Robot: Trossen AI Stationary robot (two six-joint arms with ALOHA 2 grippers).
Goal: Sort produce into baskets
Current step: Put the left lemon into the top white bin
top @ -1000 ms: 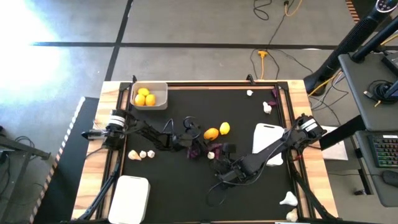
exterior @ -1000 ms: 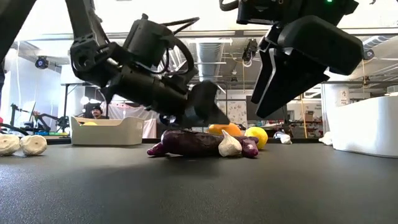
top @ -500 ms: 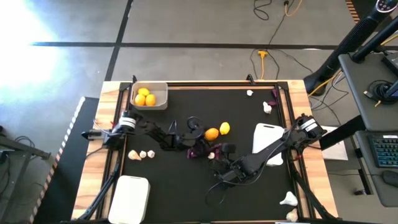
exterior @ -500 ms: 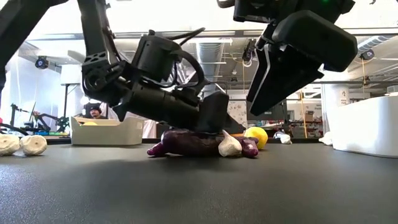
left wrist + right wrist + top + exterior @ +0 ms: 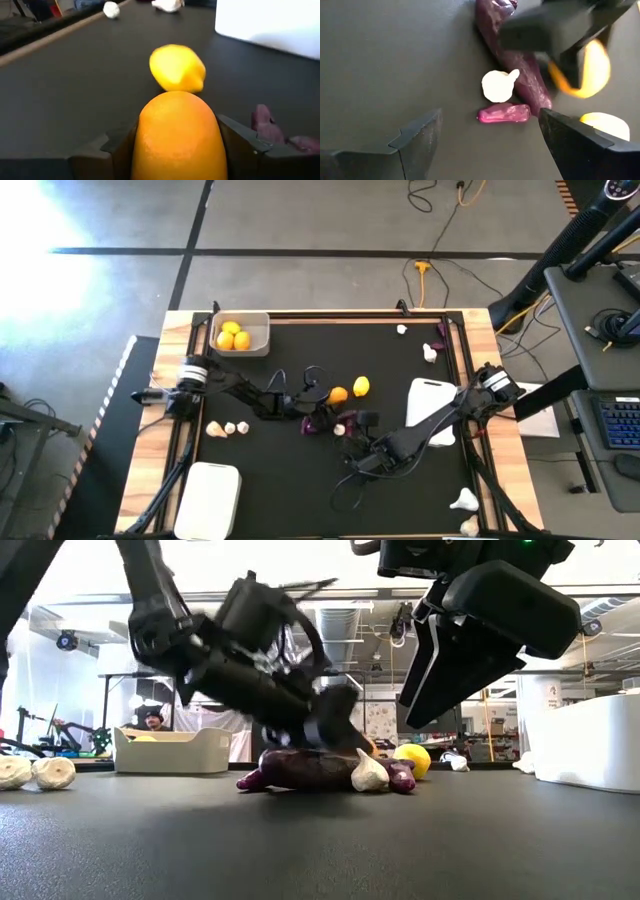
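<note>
Motion blur smears the left end effector (image 5: 335, 730) in the low view, where its dark bulk hides most of the orange citrus (image 5: 176, 135). In the left wrist view, that fruit is cut off by the picture's lower edge. From overhead, the large eggplant (image 5: 318, 420) lies partly under the arms. The white basket (image 5: 597, 745) on the bench runs off the low view's right edge. A person (image 5: 152, 720) behind the far basket (image 5: 172, 751) is too small to make out.

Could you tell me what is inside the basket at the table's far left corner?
The basket holds three yellow citrus fruits, seen from above. In the low view its wall hides nearly all of them, so anything lying beneath the fruits cannot be seen.
</note>
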